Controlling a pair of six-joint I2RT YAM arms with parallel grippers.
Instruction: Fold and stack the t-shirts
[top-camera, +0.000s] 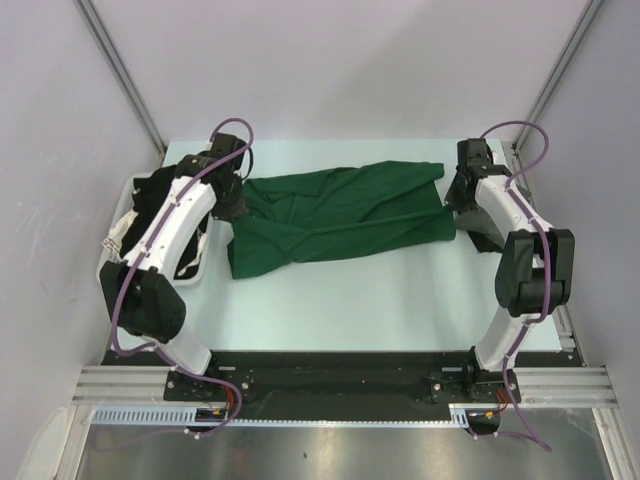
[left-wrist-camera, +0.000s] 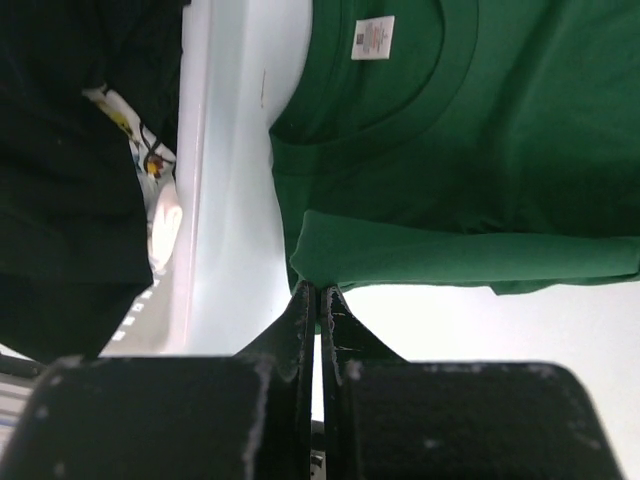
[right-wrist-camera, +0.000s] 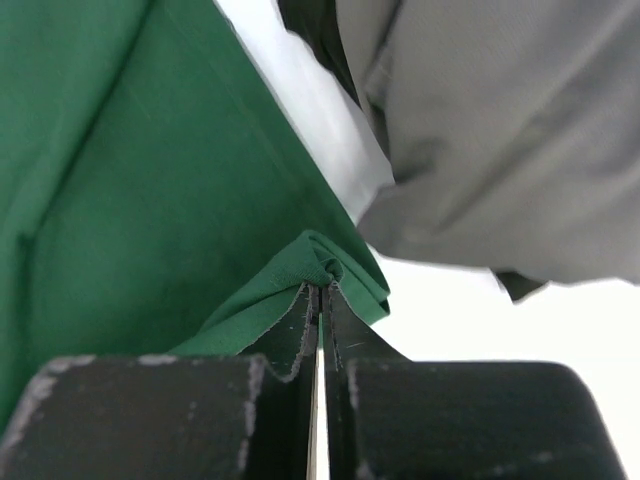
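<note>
The left gripper (left-wrist-camera: 318, 292) is seen closed, its tips pinched on a folded edge of the dark green t-shirt (top-camera: 340, 210). The right gripper (right-wrist-camera: 322, 288) is clamped on a bunched corner. The shirt is stretched across the table (top-camera: 380, 300) from 9 to 3 o'clock. A grey t-shirt (right-wrist-camera: 500, 130) is seen to the right of the right tips, and a white basket (top-camera: 196, 276) at the shirt's 9 o'clock.

The left tool (left-wrist-camera: 318, 292) pinches an edge of the green t-shirt (left-wrist-camera: 480, 150) beside the basket (left-wrist-camera: 195, 200).
</note>
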